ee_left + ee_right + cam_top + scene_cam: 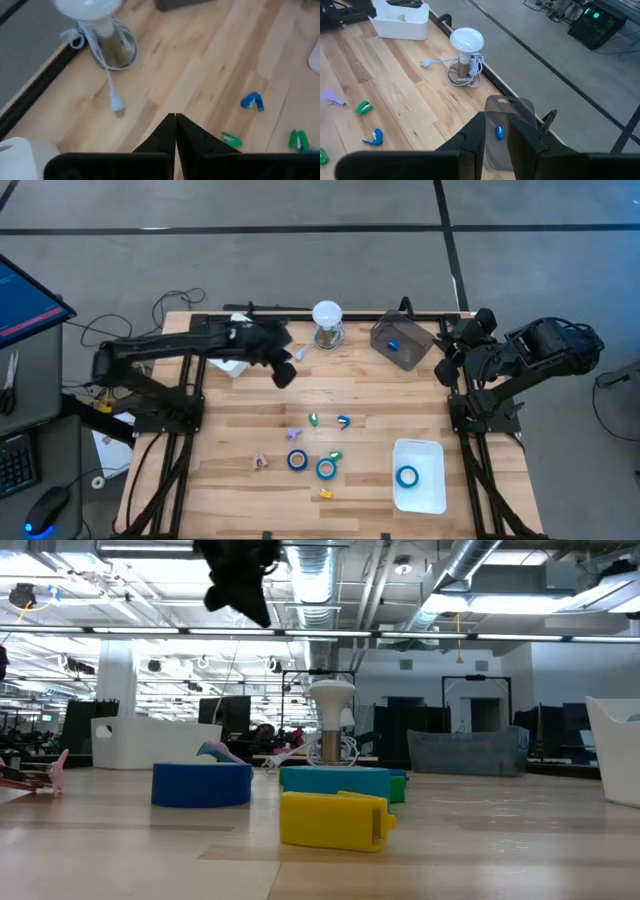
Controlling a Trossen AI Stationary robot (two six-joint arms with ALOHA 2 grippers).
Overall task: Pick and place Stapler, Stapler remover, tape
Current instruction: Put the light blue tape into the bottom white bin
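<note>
Tape: three blue rolls are seen. One roll (407, 476) lies inside the white tray (437, 498) at the bench's front right. Two rolls remain on the bare bench (240, 435) just left of that tray: one (297, 460) and, touching or nearly touching it, another (326, 469). A yellow piece (325, 493) lies just in front of them; small green (314, 419) and blue (343, 421) pieces and a pale purple piece (296, 435) lie behind them, toward the lamp (326, 322). Which of these is a stapler or remover cannot be told.

Left tool (285, 374): raised above the bench, left of the lamp and well apart from the tray, fingers pressed together with nothing between them. Right tool (496, 131): held just right of the grey bin (401, 341) right of the lamp, fingers parted a little, nothing gripped.

Risks, as judged: with the two loose rolls lying so close, a descent onto one may nudge the other or catch both. A closed left tool brought down on a roll would push it away rather than take it. The small pieces nearby could be swept aside by a finger.
</note>
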